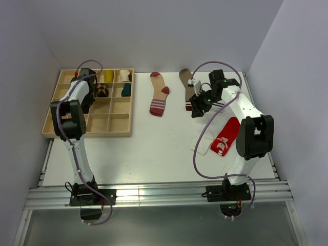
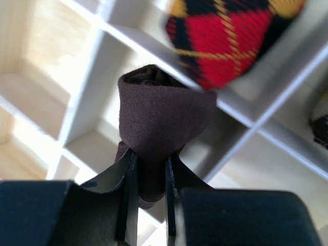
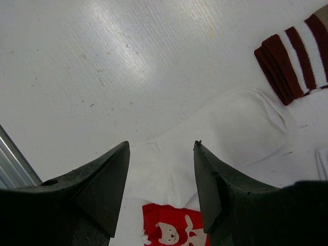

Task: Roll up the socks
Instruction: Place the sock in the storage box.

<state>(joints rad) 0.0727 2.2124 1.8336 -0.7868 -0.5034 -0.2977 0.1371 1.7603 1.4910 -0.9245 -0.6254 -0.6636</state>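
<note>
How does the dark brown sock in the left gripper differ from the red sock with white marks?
The dark brown sock is bunched up; the red sock lies flat. The brown one is pinched by the left gripper above the wooden tray; the red one lies loose on the table. Both are fabric.

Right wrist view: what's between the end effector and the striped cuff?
A white sock lies between the open right end effector and the striped cuff; the right wrist view shows it.
</note>
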